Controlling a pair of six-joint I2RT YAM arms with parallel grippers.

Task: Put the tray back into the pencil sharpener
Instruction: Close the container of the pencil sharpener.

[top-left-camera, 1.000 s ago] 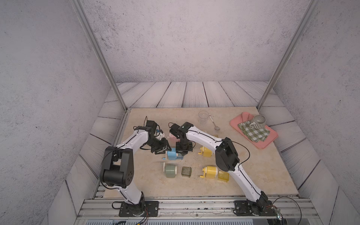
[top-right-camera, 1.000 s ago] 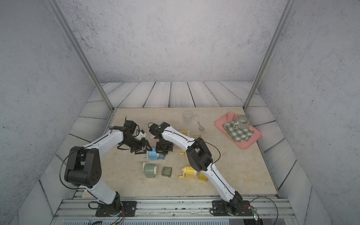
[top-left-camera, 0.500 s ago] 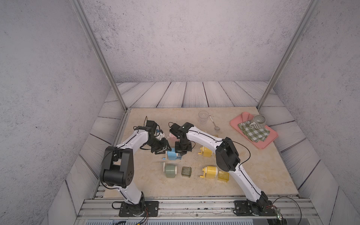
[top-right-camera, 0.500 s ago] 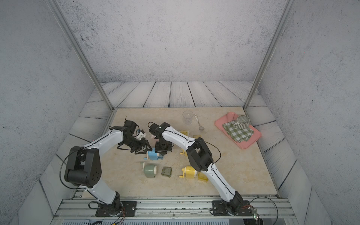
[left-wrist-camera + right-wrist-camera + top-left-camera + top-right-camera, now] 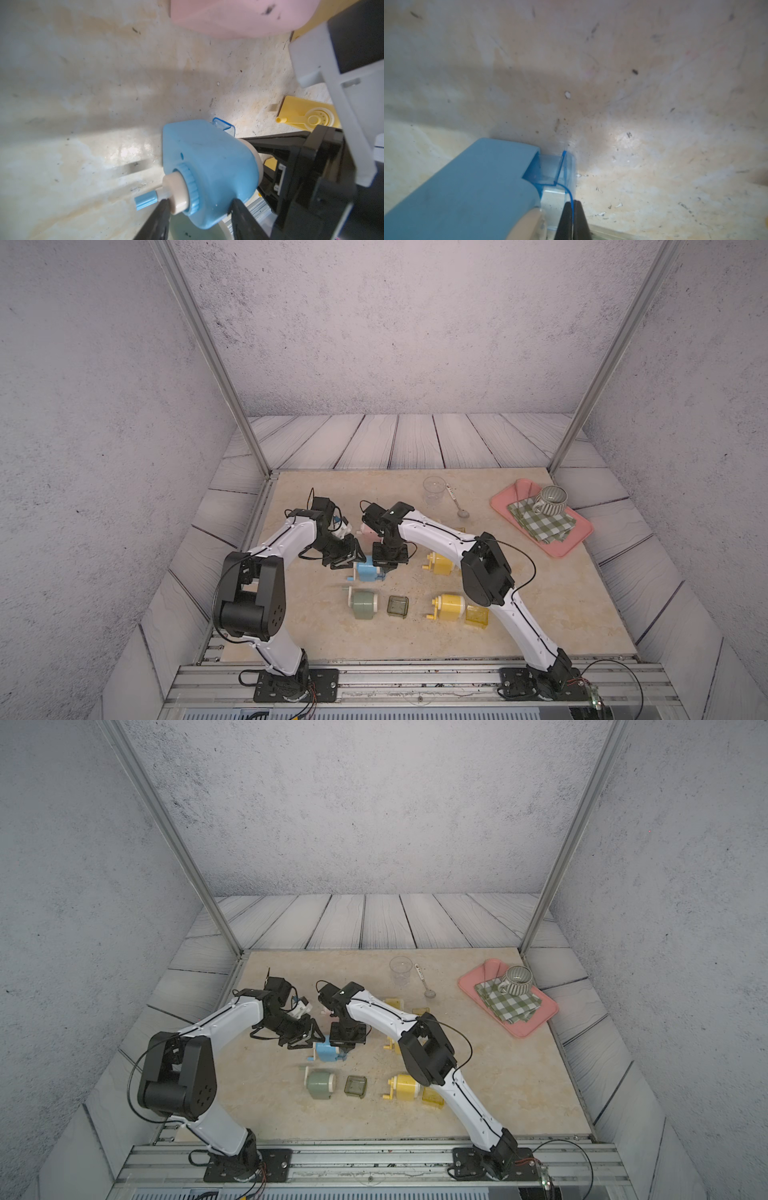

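Here, the clear blue plastic tray (image 5: 550,170) sits partly inside the blue plastic pencil sharpener (image 5: 207,166).
The right fingers (image 5: 565,216) pinch its thin protruding wall; the left fingers (image 5: 241,216) clamp the cream-cranked sharpener, left of centre on the beige bench (image 5: 654,104).

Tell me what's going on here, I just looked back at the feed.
The left claw grips the blue sharpener by its sides. The right claw is pinched shut on the wall of the clear tray. The tray sits partway in the sharpener's slot with its end sticking out, so it is not yet fully in.
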